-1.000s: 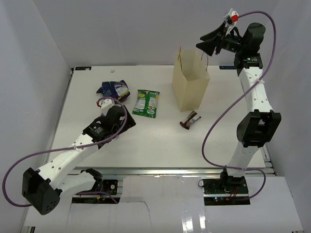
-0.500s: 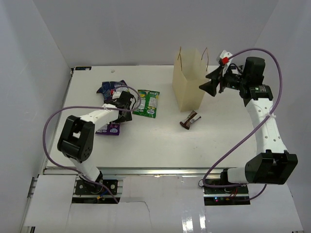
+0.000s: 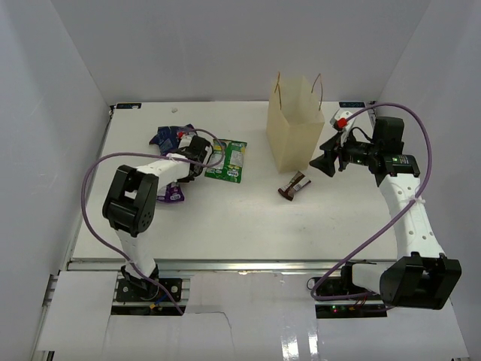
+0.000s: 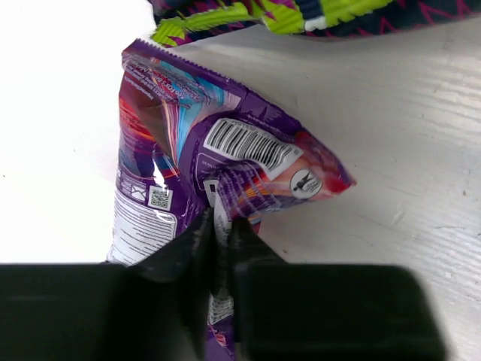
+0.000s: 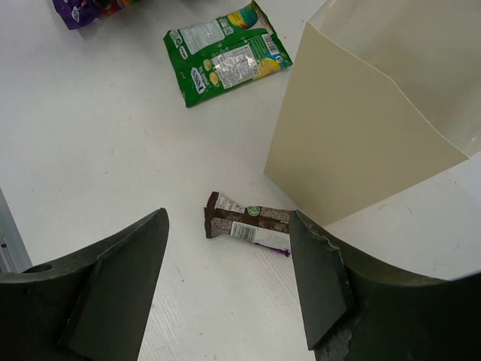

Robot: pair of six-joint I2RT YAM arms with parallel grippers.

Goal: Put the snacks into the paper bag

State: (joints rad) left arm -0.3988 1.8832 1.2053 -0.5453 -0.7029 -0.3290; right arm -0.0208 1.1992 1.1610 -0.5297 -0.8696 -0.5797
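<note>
A purple glossy snack packet (image 4: 225,158) lies on the white table, and my left gripper (image 4: 222,233) is shut on its middle. A second purple-blue bag (image 4: 301,15) with green zigzags lies just beyond it. From above, the left gripper (image 3: 194,144) sits at the purple-blue bags (image 3: 169,137), next to the green-white pack (image 3: 227,159). The tan paper bag (image 3: 294,128) stands upright at the back. A brown chocolate bar (image 5: 248,223) lies by the bag's base. My right gripper (image 5: 225,252) hangs open above it, holding nothing.
The same purple packet (image 3: 174,194) lies under my left forearm. The green-white pack (image 5: 225,53) and the paper bag's wall (image 5: 353,143) show in the right wrist view. White walls enclose the table on the left, back and right.
The left arm reached out to the purple bags and its jaws closed on one. The right arm came down from above the paper bag to its right side, over the chocolate bar.
</note>
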